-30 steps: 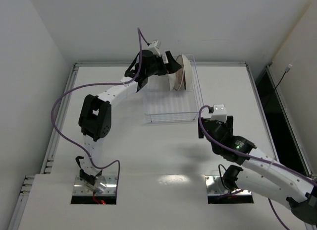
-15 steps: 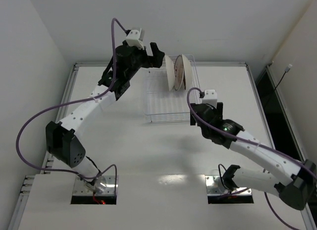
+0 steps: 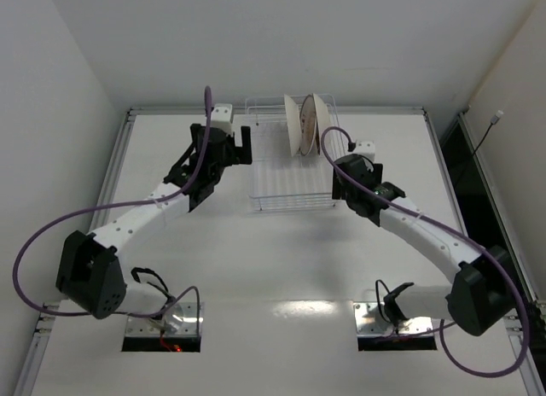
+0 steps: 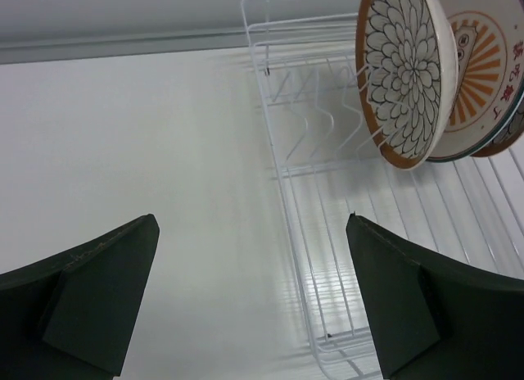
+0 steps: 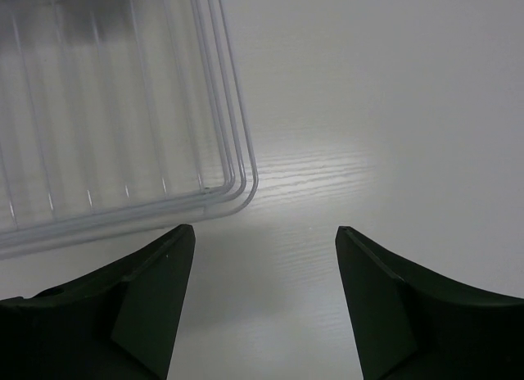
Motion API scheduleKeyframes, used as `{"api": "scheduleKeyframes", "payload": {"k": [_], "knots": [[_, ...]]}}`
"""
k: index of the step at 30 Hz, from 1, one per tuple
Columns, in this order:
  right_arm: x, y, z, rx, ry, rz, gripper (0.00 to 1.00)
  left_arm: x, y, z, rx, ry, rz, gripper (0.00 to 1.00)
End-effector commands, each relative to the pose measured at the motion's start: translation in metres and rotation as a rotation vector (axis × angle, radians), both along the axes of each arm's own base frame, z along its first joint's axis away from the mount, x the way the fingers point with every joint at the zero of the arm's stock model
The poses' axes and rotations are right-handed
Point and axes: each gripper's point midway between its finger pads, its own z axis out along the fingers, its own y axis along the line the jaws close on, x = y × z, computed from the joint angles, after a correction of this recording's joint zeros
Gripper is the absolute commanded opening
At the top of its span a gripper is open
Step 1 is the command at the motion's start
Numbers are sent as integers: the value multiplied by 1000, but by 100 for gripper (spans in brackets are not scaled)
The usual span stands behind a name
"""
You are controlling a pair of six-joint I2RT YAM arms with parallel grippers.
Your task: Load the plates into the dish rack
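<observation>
Jaws spread and empty, the left gripper (image 4: 250, 232) and right gripper (image 5: 264, 232) are hanging beside the dish rack (image 4: 280, 179), whose plates (image 4: 405, 77) are standing ahead-right of the left one; snagging a wire could topple them.

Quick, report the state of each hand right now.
Left hand: open, holding nothing.
Right hand: open, holding nothing.
</observation>
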Motion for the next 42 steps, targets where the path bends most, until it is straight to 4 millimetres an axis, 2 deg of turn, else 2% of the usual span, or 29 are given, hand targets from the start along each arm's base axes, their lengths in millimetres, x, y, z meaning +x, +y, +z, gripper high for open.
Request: {"api": "scheduleKeyframes", "payload": {"k": [1,3,4,5,6,7,11,12,13,14,19,20,23,24,27,29,30,31,33,35,37,38,42], "knots": [[21,12,-6,38,1,36,67,-12,12,82,-80,-237,75,100],[30,12,-16,54,6,41,65,-14,6,90,-78,-242,50,100],[31,13,-32,49,51,46,62,-14,6,93,-78,-242,49,100],[34,11,-37,60,57,34,59,-16,7,97,-83,-250,50,100],[33,13,-45,59,80,42,52,-16,7,97,-83,-250,50,100],[33,14,-58,72,108,40,50,-19,9,102,-81,-263,49,100],[30,28,-69,142,114,63,39,-26,19,117,-77,-296,73,100],[28,30,-73,156,118,65,32,-29,24,125,-81,-319,86,100],[26,30,-76,171,124,48,30,-29,26,121,-75,-312,96,100],[24,35,-77,183,127,59,30,-31,29,126,-81,-322,106,100],[20,52,-72,242,108,63,25,-29,26,120,-76,-314,97,100],[17,58,-73,250,115,82,30,-29,24,120,-87,-313,87,100],[12,65,-74,244,128,105,31,-30,22,122,-96,-311,79,100],[10,62,-75,242,130,83,33,-28,20,118,-100,-302,79,100],[9,63,-60,250,89,74,36,-28,19,121,-101,-302,70,100],[8,52,-47,209,60,27,59,-28,19,121,-110,-301,71,100],[9,45,-32,201,24,-9,67,-28,18,123,-124,-308,73,100],[6,47,-22,180,8,-6,81,-28,16,116,-118,-296,60,100],[6,35,8,140,-41,-49,91,-25,13,111,-133,-289,62,100],[7,36,47,172,-107,-57,95,-21,6,103,-133,-264,42,100],[7,33,75,164,-166,-77,97,-18,-2,102,-136,-245,14,100],[7,31,99,197,-216,-92,97,-16,-4,97,-140,-233,15,100],[-6,20,130,249,-274,-108,97,-16,-6,95,-134,-225,1,100]]}}
